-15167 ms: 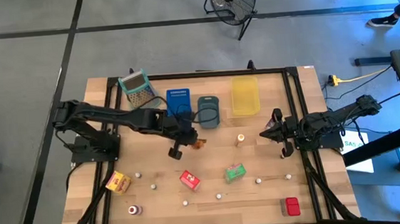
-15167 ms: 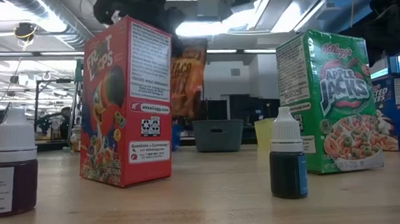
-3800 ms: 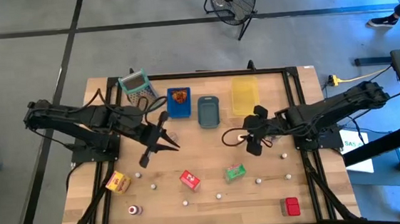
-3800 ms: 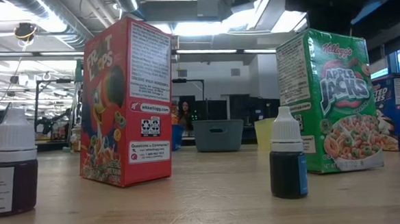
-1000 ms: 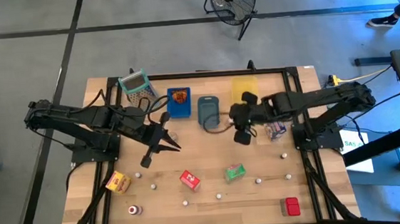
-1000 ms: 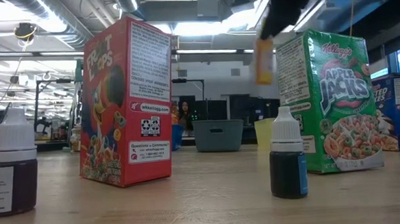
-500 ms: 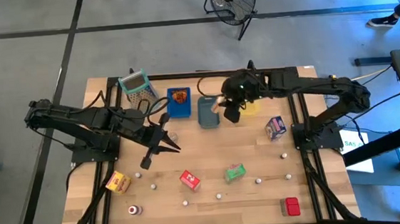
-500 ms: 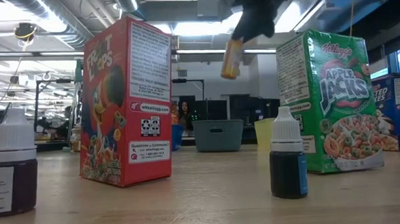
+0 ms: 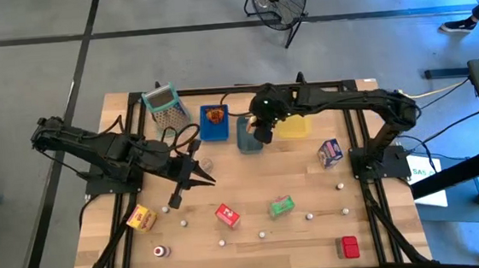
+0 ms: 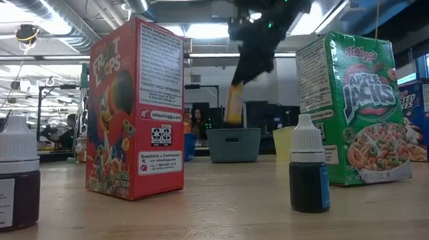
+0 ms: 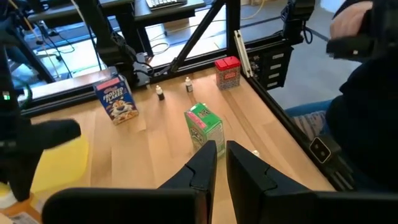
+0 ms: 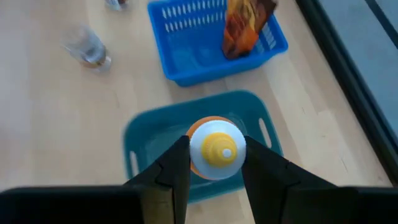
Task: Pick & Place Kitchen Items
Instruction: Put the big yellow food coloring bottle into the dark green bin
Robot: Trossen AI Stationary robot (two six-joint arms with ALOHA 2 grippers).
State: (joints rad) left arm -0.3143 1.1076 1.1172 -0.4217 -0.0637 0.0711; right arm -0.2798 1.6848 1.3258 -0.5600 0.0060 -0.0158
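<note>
My right gripper grips the orange bottle above the grey tray. The brown packet lies in the blue tray. Cartons and bottles remain on the desk. My left gripper waits closed.

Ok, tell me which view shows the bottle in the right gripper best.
Right wrist view: the bottle sits clamped between the fingers above the grey tray. The low view shows it hanging; the high view hides it; the left wrist view misses it.

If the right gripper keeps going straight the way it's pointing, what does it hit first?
The right gripper, shut on the yellow-capped bottle, points down into the grey-teal tray. The bottle's base would probably meet the tray's floor first; the gap between them can't be judged.
</note>
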